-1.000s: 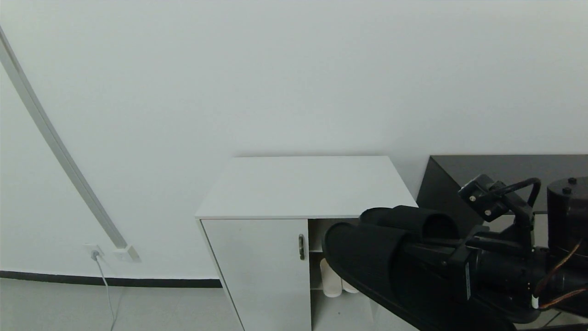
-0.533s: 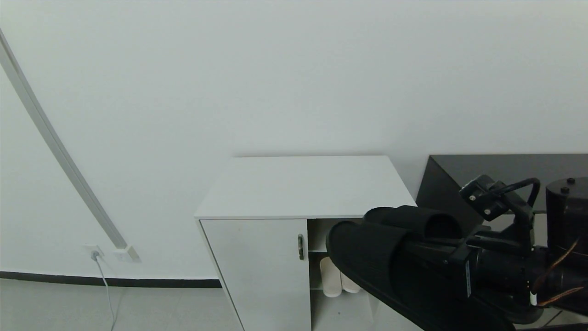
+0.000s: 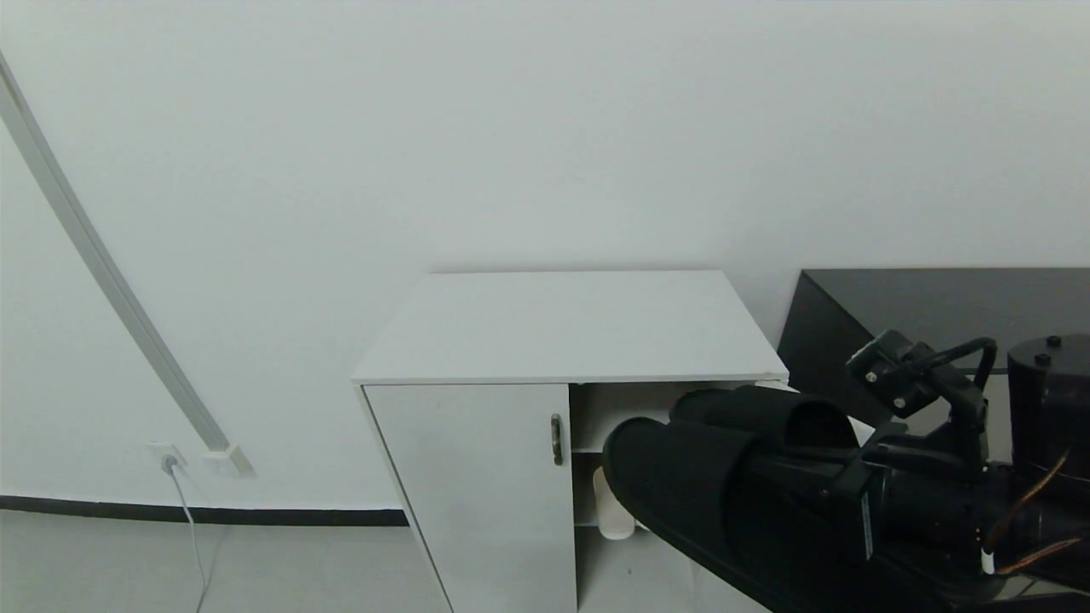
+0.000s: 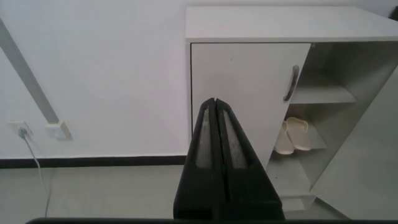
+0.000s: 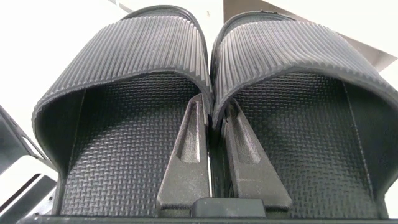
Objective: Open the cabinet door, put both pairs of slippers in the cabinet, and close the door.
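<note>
Right gripper (image 5: pixel 213 104) pinches the inner rims of the black slippers (image 3: pixel 681 477) together, and we see the pair held in the air just in front of the cabinet (image 3: pixel 562 332), whose right half stands open; left gripper (image 4: pixel 214 106) is pressed together on nothing, pointing toward the closed left door (image 3: pixel 473 485); white slippers (image 4: pixel 293 134) lie side by side on a shelf (image 4: pixel 318 140) inside.

Bright, even, diffuse light.
The cabinet (image 3: pixel 562 332) interior beyond the right gripper (image 5: pixel 214 104) is softly shaded; the slippers (image 3: pixel 681 477) are rendered flat black in the head view.
</note>
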Robot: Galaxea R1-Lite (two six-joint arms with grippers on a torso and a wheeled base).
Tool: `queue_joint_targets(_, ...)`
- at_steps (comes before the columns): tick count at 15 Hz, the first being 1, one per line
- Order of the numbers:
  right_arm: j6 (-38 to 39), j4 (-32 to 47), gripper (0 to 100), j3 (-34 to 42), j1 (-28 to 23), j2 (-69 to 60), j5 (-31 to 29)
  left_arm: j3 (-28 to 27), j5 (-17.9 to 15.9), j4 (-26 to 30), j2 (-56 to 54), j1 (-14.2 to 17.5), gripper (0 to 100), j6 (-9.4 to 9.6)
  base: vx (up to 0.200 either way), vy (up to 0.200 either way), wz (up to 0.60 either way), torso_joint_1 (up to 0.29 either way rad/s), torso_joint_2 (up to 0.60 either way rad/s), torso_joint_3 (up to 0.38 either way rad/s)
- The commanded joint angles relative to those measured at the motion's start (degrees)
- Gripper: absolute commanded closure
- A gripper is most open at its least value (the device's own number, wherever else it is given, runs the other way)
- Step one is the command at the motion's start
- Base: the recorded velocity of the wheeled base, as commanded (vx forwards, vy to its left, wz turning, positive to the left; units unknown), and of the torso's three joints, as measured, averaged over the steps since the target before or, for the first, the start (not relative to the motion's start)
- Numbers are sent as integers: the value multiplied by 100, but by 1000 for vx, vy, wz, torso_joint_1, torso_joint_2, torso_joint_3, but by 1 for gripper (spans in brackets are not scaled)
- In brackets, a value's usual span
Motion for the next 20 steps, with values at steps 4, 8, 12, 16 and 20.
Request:
queue_joint_targets(4, 0, -3, 100, -1, 1, 10, 13, 0, 4, 4, 5, 0, 100, -1, 0, 0, 0, -210, 496, 286)
queue_joint_targets(8, 0, -3, 100, 8, 10, 18, 13, 0, 4, 4, 5, 0, 100, -1, 0, 0, 0, -221, 547, 318)
queue_joint_targets(12, 0, -3, 100, 34, 10, 18, 22, 0, 4, 4, 5, 0, 100, -1, 0, 0, 0, -199, 520, 321)
queue_joint_targets(16, 0, -12, 100, 78, 45, 18, 22, 0, 4, 4, 5, 0, 100, -28, 0, 0, 0, -179, 502, 328)
queue_joint_targets(20, -9, -20, 100, 113, 45, -26, 22, 0, 66, -5, 5, 0, 100, -107, 0, 0, 0, -149, 497, 334)
